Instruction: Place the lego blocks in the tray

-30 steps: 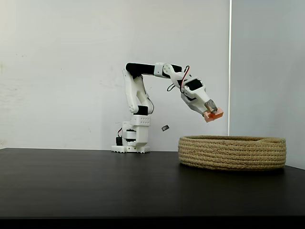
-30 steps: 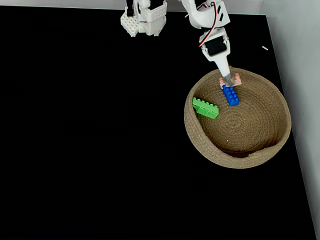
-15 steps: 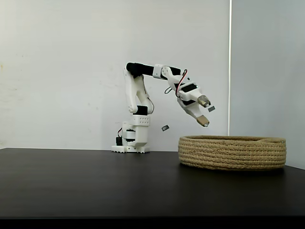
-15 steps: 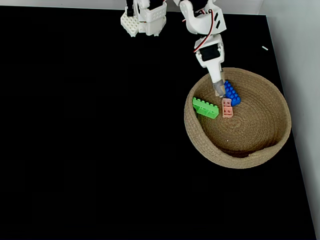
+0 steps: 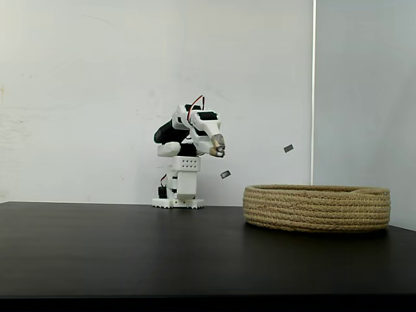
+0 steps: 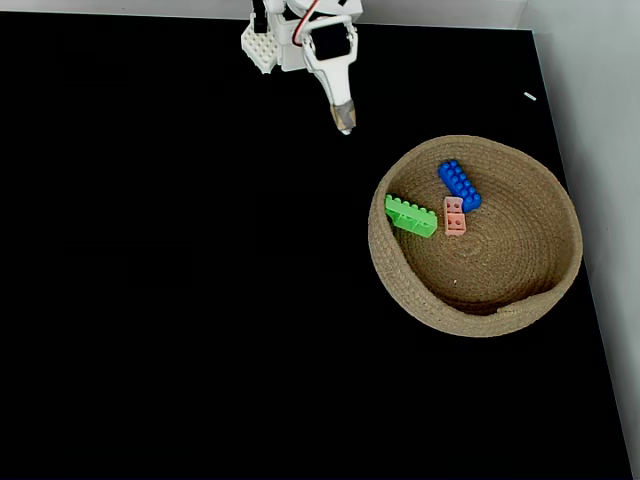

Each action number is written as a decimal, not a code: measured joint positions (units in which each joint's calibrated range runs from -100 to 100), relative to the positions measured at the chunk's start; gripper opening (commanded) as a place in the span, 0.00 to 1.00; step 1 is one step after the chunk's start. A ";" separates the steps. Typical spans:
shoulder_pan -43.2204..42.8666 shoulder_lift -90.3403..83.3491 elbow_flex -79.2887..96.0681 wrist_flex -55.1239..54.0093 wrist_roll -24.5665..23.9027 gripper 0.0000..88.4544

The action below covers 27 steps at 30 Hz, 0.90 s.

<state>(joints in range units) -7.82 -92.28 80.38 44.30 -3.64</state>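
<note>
Hand [image 6: 345, 124] pinched narrow, holding nothing, tucked close to arm base [image 6: 285, 45] over black surface [image 6: 150, 300], well apart from woven basket [image 6: 475, 318]. All 3 bricks lie in basket: green brick [image 6: 411, 216] against left inner wall, pink brick [image 6: 454, 215] just right of it, blue brick [image 6: 459, 185] above, near pink.

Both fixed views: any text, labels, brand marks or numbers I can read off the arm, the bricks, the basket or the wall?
None can be read.
Arm and gripper: plain white and black parts, no print that resolves.
Pink brick, blue brick, green brick: studs too small to show any lettering.
Basket: bare woven rope, no tag.
Small grey marks on the wall: too small to tell if they carry text.
</note>
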 measured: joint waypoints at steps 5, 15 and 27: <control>6.11 -5.34 3.18 2.68 2.78 0.00; 10.75 -5.94 18.21 -6.01 7.57 0.00; 8.55 -5.94 18.91 1.38 6.15 0.00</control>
<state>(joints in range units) 0.73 -98.22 99.29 45.68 2.52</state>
